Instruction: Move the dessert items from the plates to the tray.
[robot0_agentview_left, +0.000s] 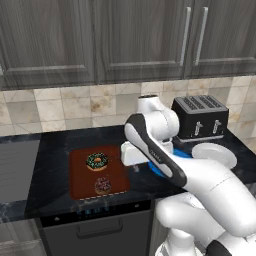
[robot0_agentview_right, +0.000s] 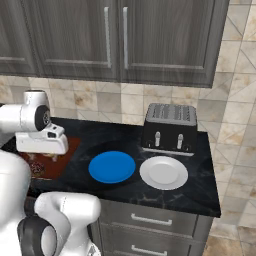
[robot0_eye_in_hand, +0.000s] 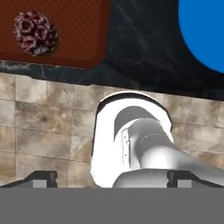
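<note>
Both dessert items lie on the reddish-brown tray (robot0_agentview_left: 80, 186): the chocolate ring donut (robot0_agentview_left: 97, 161) toward the back, the smaller dark-brown speckled sweet (robot0_agentview_left: 103, 185) (robot0_eye_in_hand: 35, 33) near the front edge. The blue plate (robot0_agentview_right: 112, 166) and the white plate (robot0_agentview_right: 163, 172) stand bare to the right of the tray. My gripper (robot0_agentview_left: 135, 167) (robot0_eye_in_hand: 111, 179) hovers above the counter between the tray's right edge and the blue plate. It is open, its fingertips (robot0_eye_in_hand: 41, 178) far apart with nothing between them.
A black toaster (robot0_agentview_left: 200, 116) stands at the back right, behind the two plates. The dark counter's front edge (robot0_eye_in_hand: 52, 70) runs just below the tray, with tiled floor beyond. Grey wall cabinets hang above the tiled backsplash.
</note>
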